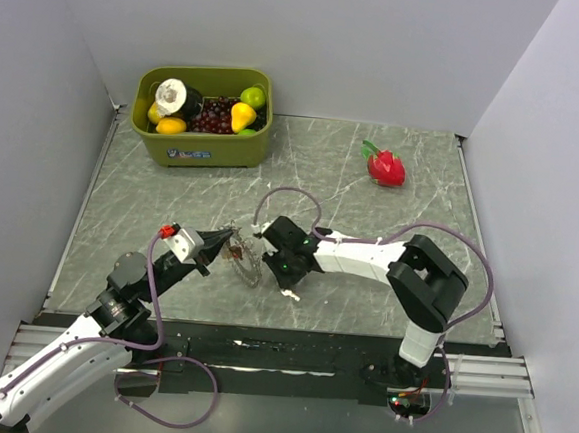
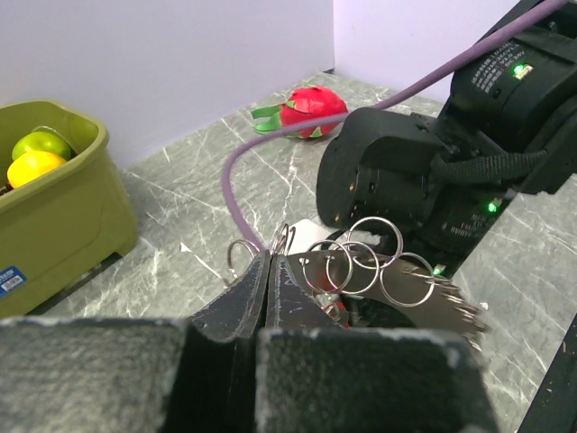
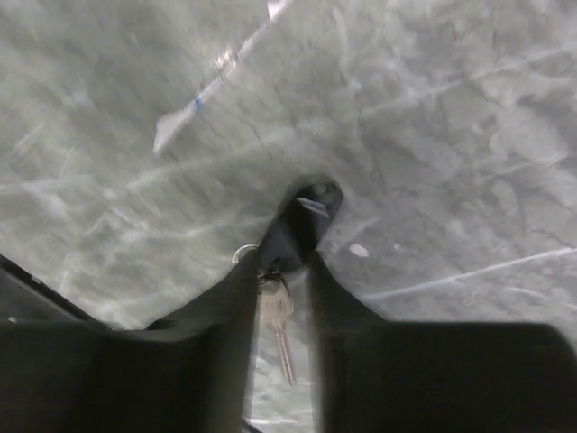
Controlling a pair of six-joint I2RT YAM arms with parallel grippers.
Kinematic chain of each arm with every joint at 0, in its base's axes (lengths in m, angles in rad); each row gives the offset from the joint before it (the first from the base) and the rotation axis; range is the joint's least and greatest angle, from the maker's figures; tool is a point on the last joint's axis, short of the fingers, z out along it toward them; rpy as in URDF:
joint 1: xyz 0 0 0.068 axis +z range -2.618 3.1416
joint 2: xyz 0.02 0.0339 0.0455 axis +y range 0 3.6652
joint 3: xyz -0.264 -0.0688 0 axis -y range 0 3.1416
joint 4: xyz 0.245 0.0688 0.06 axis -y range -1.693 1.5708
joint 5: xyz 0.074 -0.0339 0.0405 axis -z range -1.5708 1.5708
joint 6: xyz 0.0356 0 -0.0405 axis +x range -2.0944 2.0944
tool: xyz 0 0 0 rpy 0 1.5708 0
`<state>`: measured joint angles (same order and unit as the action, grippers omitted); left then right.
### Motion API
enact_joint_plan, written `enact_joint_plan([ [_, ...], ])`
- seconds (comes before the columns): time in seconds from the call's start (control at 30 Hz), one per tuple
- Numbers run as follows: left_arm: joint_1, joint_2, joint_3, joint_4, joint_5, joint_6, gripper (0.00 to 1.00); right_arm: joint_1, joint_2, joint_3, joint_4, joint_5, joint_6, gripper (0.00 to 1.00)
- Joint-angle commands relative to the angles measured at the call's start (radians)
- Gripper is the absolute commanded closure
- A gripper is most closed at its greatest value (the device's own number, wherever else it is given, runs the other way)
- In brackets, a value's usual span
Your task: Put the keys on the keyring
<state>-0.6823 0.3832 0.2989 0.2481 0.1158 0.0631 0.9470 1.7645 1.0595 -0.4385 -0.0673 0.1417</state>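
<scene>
Far table (image 1: 320,144) runs open between bin (image 1: 200,149) and red fruit (image 1: 386,168) — mid-table, left gripper (image 1: 230,238) and right gripper (image 1: 260,241) crowd the keyring (image 1: 245,258).

No legible text; blue label (image 1: 195,154) on green bin (image 1: 237,148) unreadable.

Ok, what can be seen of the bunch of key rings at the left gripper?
The key rings are several thin, shiny silver wire loops, overlapping in a loose cluster. They sit right at the tips of the left gripper, whose shut fingers seem to pinch one loop that pokes out on both sides. A flat, dark piece with a toothed rim hangs by them, pointing right.
</scene>
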Motion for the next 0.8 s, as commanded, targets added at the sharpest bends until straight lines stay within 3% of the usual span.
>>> enact_joint_plan([
  [0.0, -0.003, -0.014, 0.036, 0.063, -0.008, -0.009, 0.99, 0.041, 0.061, 0.025, -0.014, 0.129, 0.015, 0.88],
  [0.03, -0.003, -0.015, 0.036, 0.063, -0.007, -0.009, 0.99, 0.039, 0.046, 0.022, -0.016, 0.132, 0.016, 0.95],
  [0.13, -0.003, -0.020, 0.032, 0.065, -0.011, -0.008, 0.99, 0.038, -0.006, 0.000, 0.000, 0.138, 0.016, 1.00],
  [0.57, -0.003, -0.055, 0.032, 0.020, -0.113, -0.025, 0.99, -0.021, -0.168, -0.073, 0.067, 0.025, 0.029, 1.00],
  [0.63, -0.003, -0.066, 0.029, 0.020, -0.152, -0.029, 0.99, -0.022, -0.178, -0.081, 0.087, -0.006, 0.027, 0.94],
  [0.67, -0.003, -0.070, 0.026, 0.019, -0.168, -0.034, 0.99, -0.021, -0.177, -0.088, 0.096, -0.044, 0.027, 0.87],
  [0.7, -0.003, -0.075, 0.023, 0.020, -0.172, -0.036, 0.99, -0.020, -0.171, -0.092, 0.113, -0.067, 0.026, 0.72],
  [0.77, -0.003, -0.086, 0.017, 0.017, -0.177, -0.036, 0.99, -0.021, -0.160, -0.096, 0.129, -0.103, 0.025, 0.62],
])
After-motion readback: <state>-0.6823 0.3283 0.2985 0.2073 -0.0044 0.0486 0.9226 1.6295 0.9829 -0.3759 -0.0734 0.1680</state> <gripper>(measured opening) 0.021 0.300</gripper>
